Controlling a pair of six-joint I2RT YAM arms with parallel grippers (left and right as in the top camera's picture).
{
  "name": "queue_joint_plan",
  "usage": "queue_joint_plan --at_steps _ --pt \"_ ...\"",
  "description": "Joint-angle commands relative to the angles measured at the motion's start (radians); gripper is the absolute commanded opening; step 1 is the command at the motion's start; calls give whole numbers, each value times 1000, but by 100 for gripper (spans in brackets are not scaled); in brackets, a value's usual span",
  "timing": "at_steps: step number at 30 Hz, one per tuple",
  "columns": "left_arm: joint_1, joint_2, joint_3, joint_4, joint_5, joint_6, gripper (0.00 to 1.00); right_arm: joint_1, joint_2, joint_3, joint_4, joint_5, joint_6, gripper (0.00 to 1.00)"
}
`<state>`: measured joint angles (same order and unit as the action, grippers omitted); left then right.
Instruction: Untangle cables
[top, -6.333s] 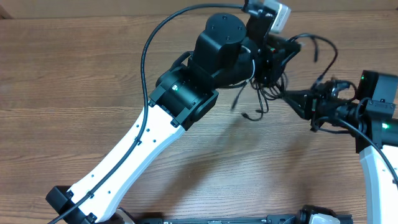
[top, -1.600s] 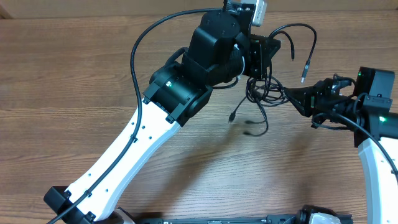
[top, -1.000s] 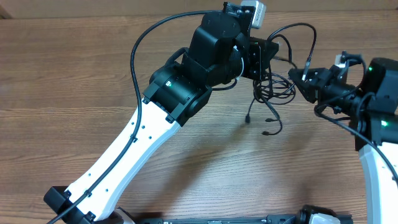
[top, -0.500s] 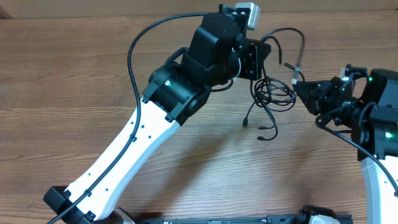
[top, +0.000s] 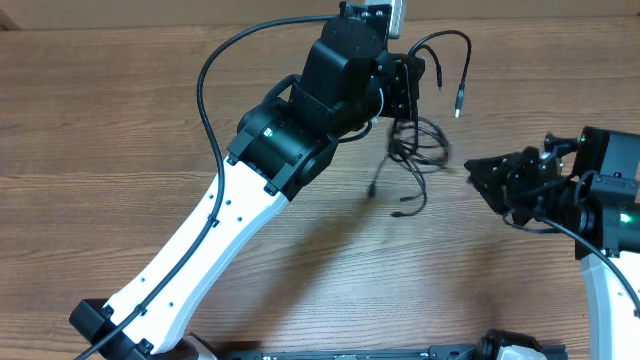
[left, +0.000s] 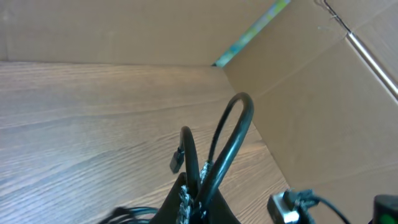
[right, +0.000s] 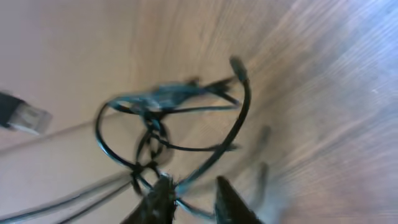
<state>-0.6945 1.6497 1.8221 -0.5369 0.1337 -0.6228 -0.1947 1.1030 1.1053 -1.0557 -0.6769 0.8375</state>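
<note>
The cables (top: 413, 152) are a tangle of thin black cords hanging above the wooden table. My left gripper (top: 410, 88) is shut on them from above. One strand arches up out of it and ends in a loose plug (top: 460, 101). In the left wrist view the cables (left: 231, 134) stand up out of the left gripper (left: 200, 198) as a loop, with a small plug (left: 176, 160) beside it. My right gripper (top: 473, 172) sits right of the tangle, apart from it. In its wrist view the right gripper (right: 196, 200) stands slightly open, with the blurred cables (right: 168, 118) just beyond its tips.
The wooden table (top: 110, 150) carries nothing else that I can see. A cardboard wall (left: 311, 93) rises along the table's far edge. The left arm's white and black body (top: 240, 215) crosses the middle. A silver USB plug (right: 26, 116) shows at the left of the right wrist view.
My right gripper has opened, let go of the strand and drawn back down and to the right. The freed plug end swings near the left gripper, which has shifted the bundle slightly left.
</note>
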Motion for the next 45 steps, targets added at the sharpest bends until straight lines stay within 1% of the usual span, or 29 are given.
queue_joint_plan --at_steps 1,3,5,7,9,11,14,16,18,21,22,24,27,29,31,33,35,37,39,41,45 --pt "7 -17 13 31 -11 -8 4 3 -19 16 -32 3 -9 26" --pt "7 -17 13 59 3 18 4 3 -19 16 -48 3 -10 27" --pt "7 -17 13 91 45 79 4 3 -19 16 -46 3 -25 27" --pt "7 -17 13 119 114 168 4 3 -19 16 -34 3 -43 27" --pt "8 -17 13 132 186 231 4 3 -19 16 -14 3 -65 27" --pt "12 -17 13 141 248 261 4 3 -19 16 32 4 -134 27" --pt "22 -17 13 137 317 318 4 3 -19 16 109 7 -297 28" --pt "29 -17 13 123 343 341 4 3 -19 16 131 8 -347 28" --pt "34 -17 13 119 359 349 4 3 -19 16 147 8 -365 29" --pt "38 -17 13 130 417 358 4 3 -19 16 164 6 -405 34" --pt "41 -17 13 143 450 358 4 3 -19 16 164 3 -431 37" --pt "47 -17 13 165 487 357 4 4 -19 16 158 -17 -496 39" --pt "48 -17 13 195 498 356 4 4 -19 16 149 -101 -602 42" --pt "48 -17 13 200 494 357 4 4 -19 16 147 -150 -645 48" --pt "48 -17 13 199 492 357 4 4 -19 16 147 -171 -658 62" --pt "48 -17 13 200 495 357 4 4 -19 16 147 -175 -657 84" --pt "48 -17 13 203 498 349 4 4 -19 16 146 -179 -660 96" --pt "48 -17 13 216 515 342 4 4 -19 16 142 -188 -681 99" --pt "48 -17 13 246 556 334 4 4 -19 16 133 -191 -708 99" --pt "48 -17 13 277 595 335 4 4 -19 16 127 -189 -728 97" --pt "48 -17 13 327 678 335 4 4 -19 16 127 -188 -761 90"
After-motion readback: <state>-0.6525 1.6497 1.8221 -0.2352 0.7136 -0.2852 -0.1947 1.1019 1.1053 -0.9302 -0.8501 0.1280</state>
